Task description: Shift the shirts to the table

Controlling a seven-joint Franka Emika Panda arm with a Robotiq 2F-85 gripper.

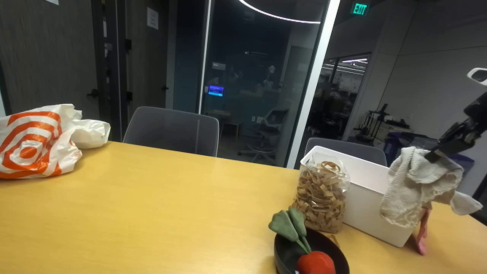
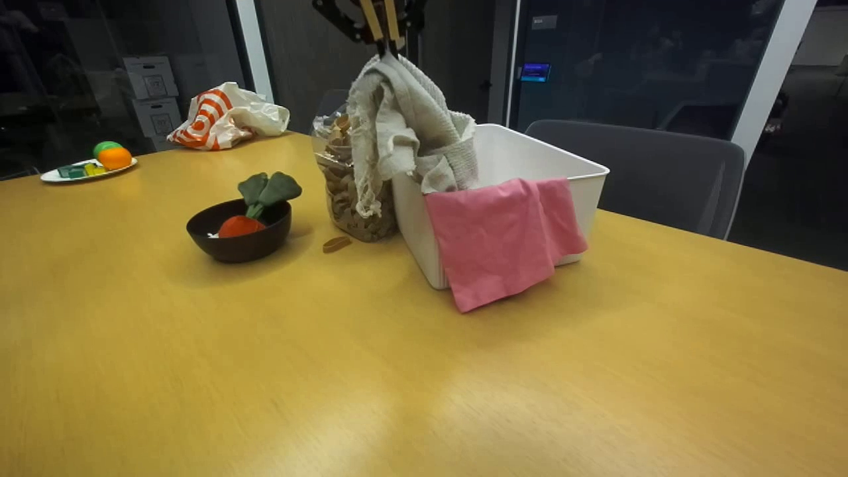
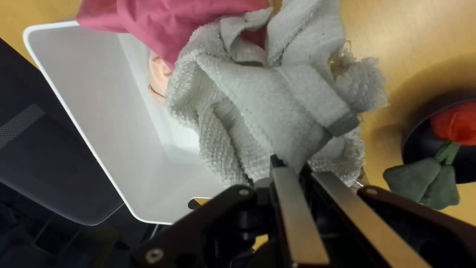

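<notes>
Table yellow; chairs alongside; exit sign lit green.

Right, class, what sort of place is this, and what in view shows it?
Probably an office meeting room: grey chairs stand at the table, a glass wall rises behind them, and a green EXIT sign is lit.

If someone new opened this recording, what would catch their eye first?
Probably the pale cloth pinched between the fingers, hanging partly over the white bin in the wrist view. Next, perhaps, the pink cloth draped over the bin's end. After that, the white bag with orange rings, well apart from the bin on the yellow table, would likely stand out.
</notes>
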